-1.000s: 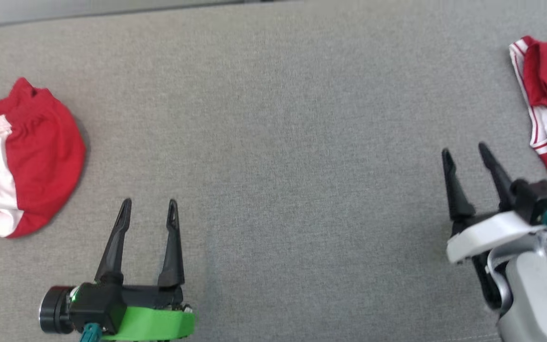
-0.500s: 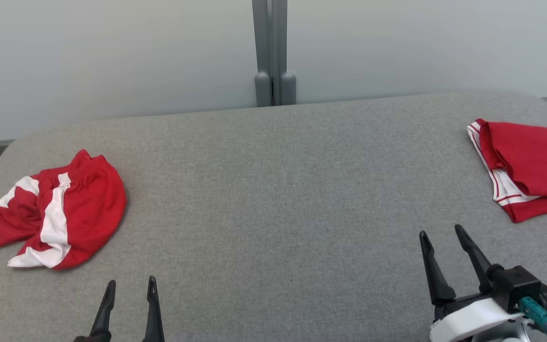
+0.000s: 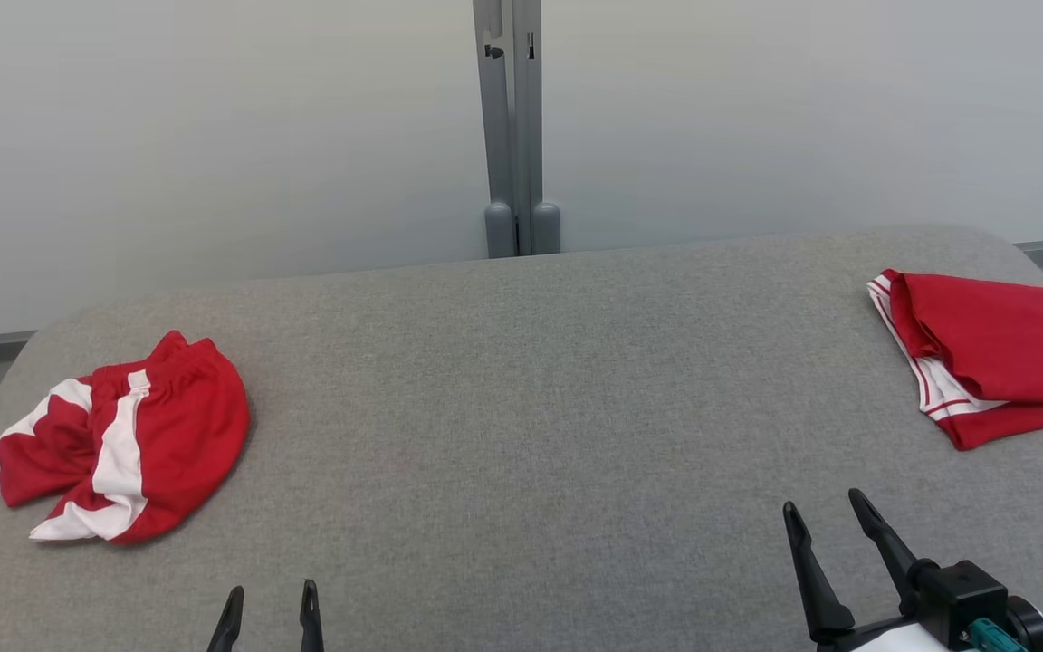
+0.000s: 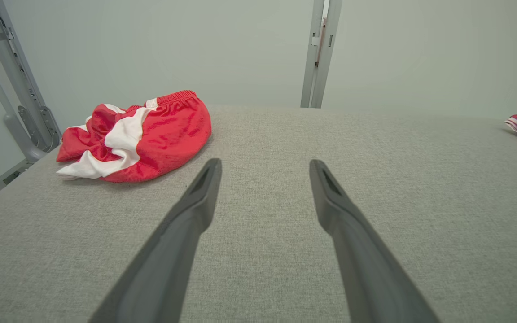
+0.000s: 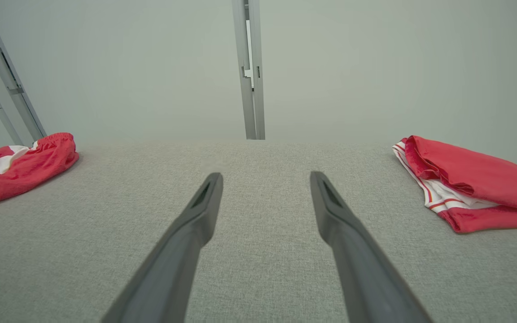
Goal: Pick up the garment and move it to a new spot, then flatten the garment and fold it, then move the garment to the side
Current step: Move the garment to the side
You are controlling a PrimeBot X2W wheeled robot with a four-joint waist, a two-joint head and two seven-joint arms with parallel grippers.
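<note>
You have a grey table [image 3: 521, 407] covered in coarse, matt woven cloth; the crumpled red-and-white fabric shorts [image 3: 168, 435] look soft with a faint sheen; the grey upright post [image 3: 508, 127] is smooth metal.

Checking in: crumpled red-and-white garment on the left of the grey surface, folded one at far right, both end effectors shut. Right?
Not quite: both end effectors are open, not shut. The wrist views show the left end effector and the right end effector with jaws wide apart, holding nothing. The crumpled garment on the left and the folded garment at far right are as you said.
</note>
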